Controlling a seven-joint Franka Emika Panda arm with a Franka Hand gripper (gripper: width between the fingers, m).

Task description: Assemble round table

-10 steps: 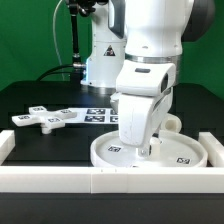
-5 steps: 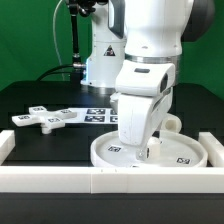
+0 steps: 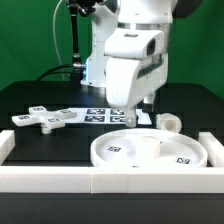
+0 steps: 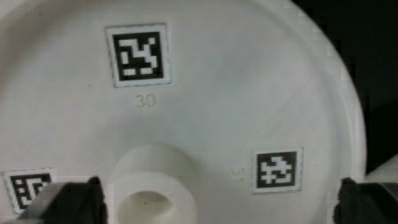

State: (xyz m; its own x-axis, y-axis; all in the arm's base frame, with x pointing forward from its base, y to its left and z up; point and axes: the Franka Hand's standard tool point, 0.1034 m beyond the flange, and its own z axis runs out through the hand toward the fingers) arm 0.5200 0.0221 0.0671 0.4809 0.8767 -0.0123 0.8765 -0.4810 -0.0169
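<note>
The wide rimmed round disc [image 3: 150,150] lies flat just behind the front border rail, tags up. In the wrist view the disc [image 4: 196,110] fills the picture, with its raised centre hub and hole [image 4: 151,190] between my fingers. My gripper [image 3: 142,110] hangs above the disc's far edge, open and empty, and in the wrist view it [image 4: 221,205] has its jaws wide apart. The short cylindrical post [image 3: 168,122] lies on its side behind the disc on the exterior view's right. The cross-shaped piece [image 3: 45,118] lies flat at the exterior view's left.
The marker board [image 3: 100,113] lies flat behind the disc. The long white border rail [image 3: 110,180] runs along the front, with side arms at the left [image 3: 6,142] and right [image 3: 214,145]. The robot base stands at the back.
My gripper has lifted off the disc and moved up and back. The disc, earlier partly covered by the hand, now shows whole. The other parts have not moved.
</note>
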